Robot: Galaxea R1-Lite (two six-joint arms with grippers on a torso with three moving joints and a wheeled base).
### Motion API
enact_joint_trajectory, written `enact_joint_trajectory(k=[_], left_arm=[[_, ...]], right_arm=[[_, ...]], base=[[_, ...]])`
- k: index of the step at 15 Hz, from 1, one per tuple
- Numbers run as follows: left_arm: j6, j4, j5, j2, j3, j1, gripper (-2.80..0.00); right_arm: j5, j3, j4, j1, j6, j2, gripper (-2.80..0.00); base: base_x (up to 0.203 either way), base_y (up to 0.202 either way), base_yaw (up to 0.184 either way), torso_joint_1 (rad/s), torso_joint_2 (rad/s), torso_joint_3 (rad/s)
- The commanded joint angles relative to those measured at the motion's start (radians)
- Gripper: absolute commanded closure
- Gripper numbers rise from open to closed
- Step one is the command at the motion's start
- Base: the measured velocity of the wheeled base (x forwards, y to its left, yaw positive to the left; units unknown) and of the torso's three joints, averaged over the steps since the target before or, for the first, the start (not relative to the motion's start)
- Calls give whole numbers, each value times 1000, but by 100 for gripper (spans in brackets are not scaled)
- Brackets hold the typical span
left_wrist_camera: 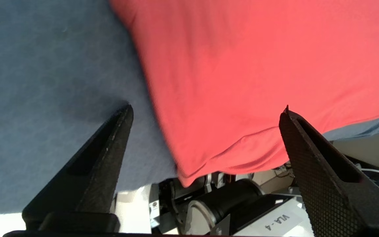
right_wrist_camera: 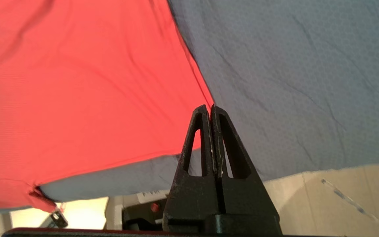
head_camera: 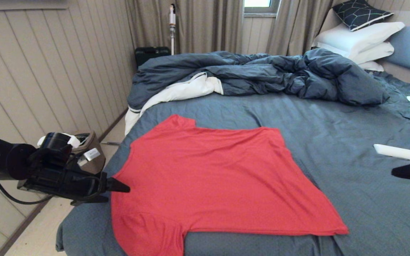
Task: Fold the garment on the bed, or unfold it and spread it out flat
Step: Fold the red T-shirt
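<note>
Head view puts the garment (head_camera: 212, 177) spread nearly flat on the near part of the bed (head_camera: 351, 142), plain red side up, no print showing. One sleeve points to the far left, the other hangs at the near edge, so the collar-side runs along the left and the hem runs along the right; the long axis of the shirt lies left to right across the mattress. The left gripper (head_camera: 119, 186) hovers at the shirt's left edge, between the two sleeves, its tips just at the cloth; in the left wrist view its fingers stand wide apart, with the red edge lying between them and nothing held. The right gripper (head_camera: 409, 170) sits well off to the right over bare sheet, apart from the hem; the right wrist view shows its fingers (right_wrist_camera: 206, 131) pressed together and empty. The left arm is therefore the nearer one, and a fold would likely start by lifting that left edge toward the right. The rumpled duvet (head_camera: 262, 71) lies far back, clear of the shirt.
</note>
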Motion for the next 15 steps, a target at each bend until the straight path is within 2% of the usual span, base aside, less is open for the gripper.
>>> enact_joint_trajectory(k=[1, 2, 3, 4, 11, 15], left_arm=[[-2, 1, -4, 10, -5, -6, -280], [-2, 1, -4, 10, -2, -13, -280], [-3, 1, -4, 8, 4, -20, -14], [-3, 1, -4, 7, 4, -28, 0], [-9, 1, -5, -24, 33, -57, 0], [-9, 0, -4, -41, 32, -48, 0]], right_arm=[[6, 3, 0, -7, 2, 2, 0], [6, 4, 0, -6, 3, 4, 0], [6, 11, -1, -7, 3, 4, 0], [7, 18, -7, -7, 3, 2, 0], [69, 71, -29, -68, -8, -11, 0], [71, 193, -28, -55, -43, 13, 0]], base=[[0, 0, 0, 0, 0, 0], [0, 0, 0, 0, 0, 0], [0, 0, 0, 0, 0, 0], [0, 0, 0, 0, 0, 0], [0, 0, 0, 0, 0, 0], [0, 0, 0, 0, 0, 0]])
